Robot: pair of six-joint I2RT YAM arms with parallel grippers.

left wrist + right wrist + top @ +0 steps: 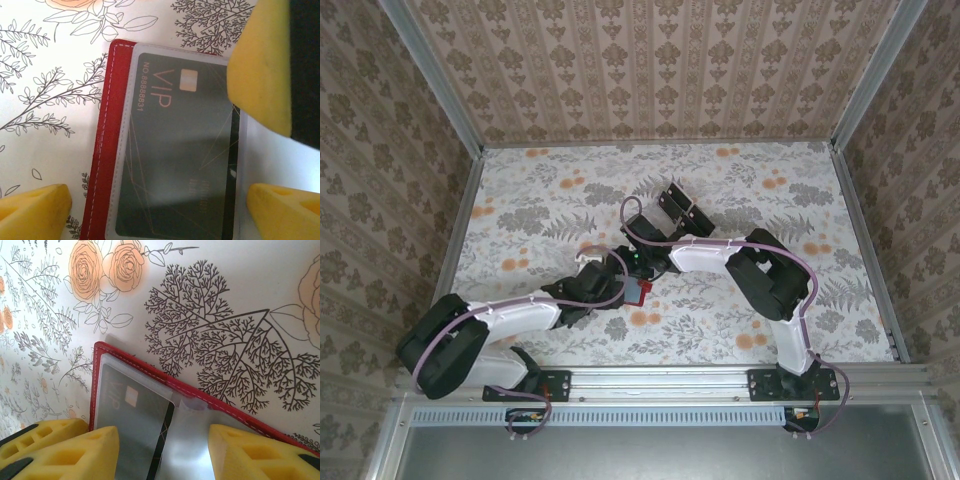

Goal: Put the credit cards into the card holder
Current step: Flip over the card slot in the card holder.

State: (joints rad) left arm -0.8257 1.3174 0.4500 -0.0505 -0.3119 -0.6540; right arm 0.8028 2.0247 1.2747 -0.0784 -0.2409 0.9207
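Observation:
The red card holder (pixel 639 290) lies open on the floral table, its red edge (pixel 102 150) beside a clear pocket. A black credit card (pixel 180 165) marked VIP sits inside that pocket, its stripe edge at the pocket mouth (pixel 167 432). My left gripper (pixel 160 210) hovers open over the holder, one yellow fingertip on each side. My right gripper (pixel 162 455) straddles the holder's (pixel 150 371) inner face with jaws apart and nothing between them. One of its fingers (pixel 262 65) rests over the holder's right half. Both grippers meet mid-table (pixel 618 275) (pixel 650 268).
Two more black credit cards (pixel 678 208) lie a little behind the grippers, towards the back of the table. Patterned walls with metal frame posts (pixel 858 215) enclose the table on three sides. Both arms cross the near middle.

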